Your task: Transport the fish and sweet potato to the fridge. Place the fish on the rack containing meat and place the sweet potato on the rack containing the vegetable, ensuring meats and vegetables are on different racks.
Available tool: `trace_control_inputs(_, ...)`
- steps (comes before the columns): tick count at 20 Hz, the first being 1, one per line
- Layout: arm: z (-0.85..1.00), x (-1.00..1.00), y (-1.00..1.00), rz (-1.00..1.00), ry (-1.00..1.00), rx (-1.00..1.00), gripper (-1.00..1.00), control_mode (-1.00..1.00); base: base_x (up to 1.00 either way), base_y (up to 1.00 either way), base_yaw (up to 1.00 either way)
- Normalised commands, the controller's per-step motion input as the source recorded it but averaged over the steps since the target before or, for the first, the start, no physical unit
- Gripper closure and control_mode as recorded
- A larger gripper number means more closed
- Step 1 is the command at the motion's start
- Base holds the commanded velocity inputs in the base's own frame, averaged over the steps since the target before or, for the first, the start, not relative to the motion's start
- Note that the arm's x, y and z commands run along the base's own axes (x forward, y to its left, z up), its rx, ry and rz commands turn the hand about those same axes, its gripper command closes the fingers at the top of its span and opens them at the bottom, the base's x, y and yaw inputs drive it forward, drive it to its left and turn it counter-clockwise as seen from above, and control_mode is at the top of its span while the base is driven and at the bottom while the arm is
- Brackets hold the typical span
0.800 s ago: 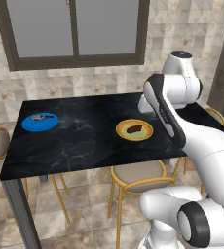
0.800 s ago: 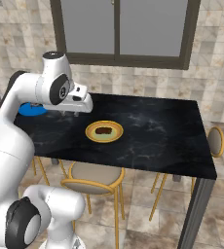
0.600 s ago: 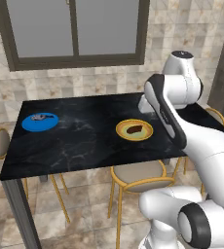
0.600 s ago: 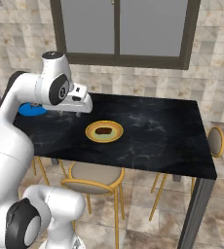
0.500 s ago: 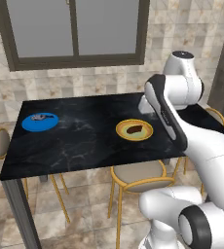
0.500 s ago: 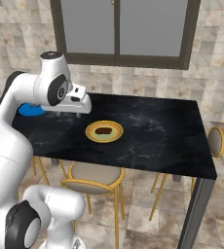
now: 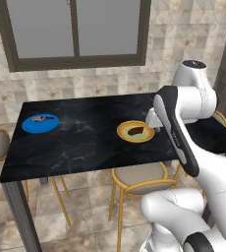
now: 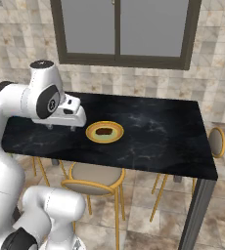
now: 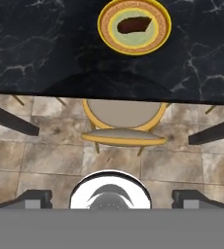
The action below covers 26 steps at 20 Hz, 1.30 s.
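Left base view: the black marble worktop (image 7: 85, 142) is standing under the window (image 7: 75, 29), and nothing on it is shifting from a moment ago. The fish (image 7: 41, 118) is lying on a blue plate (image 7: 40, 123) at the far left end. The sweet potato (image 7: 135, 131) is resting in a yellow plate (image 7: 135, 132) near the front edge, just beside the white arm (image 7: 176, 128), which is reaching lower than before. A chair (image 7: 139, 177) is tucked under the worktop below the yellow plate.

Right base view: the arm is bending over the left part of the worktop, its hand hanging just left of the yellow plate with the sweet potato; the hand is clearly lower than in the earlier frames. The blue plate is hidden behind the arm.

Hand view: the gripper (image 9: 110, 198) is spread wide, its two dark fingertips (image 9: 33, 198) standing far apart and holding nothing. It is looking down past the worktop edge at the chair seat and tiled floor (image 9: 46, 155), with the sweet potato in its plate at the top.
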Motion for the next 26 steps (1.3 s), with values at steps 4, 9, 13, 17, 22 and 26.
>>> trace_control_inputs(4,-0.51,0.22,0.01,0.0,0.07,-0.03,-1.0,-1.0,0.0,0.0,0.0)
trace_control_inputs(9,-0.48,0.1,-0.1,-0.13,0.05,0.0,-1.0,-1.0,0.0,0.0,0.0)
trace_control_inputs(13,-0.24,0.04,-0.14,-0.39,0.01,0.06,-1.0,-1.0,0.0,0.0,0.0)
trace_control_inputs(17,-0.07,0.26,-0.02,-0.48,0.0,0.05,-1.0,-1.0,0.0,0.0,0.0)
trace_control_inputs(22,0.0,0.33,-0.13,-0.47,0.0,0.04,-1.0,-1.0,0.0,0.0,0.0)
trace_control_inputs(26,0.0,0.59,-0.28,-0.43,0.0,0.06,-1.0,-1.0,0.0,0.0,0.0)
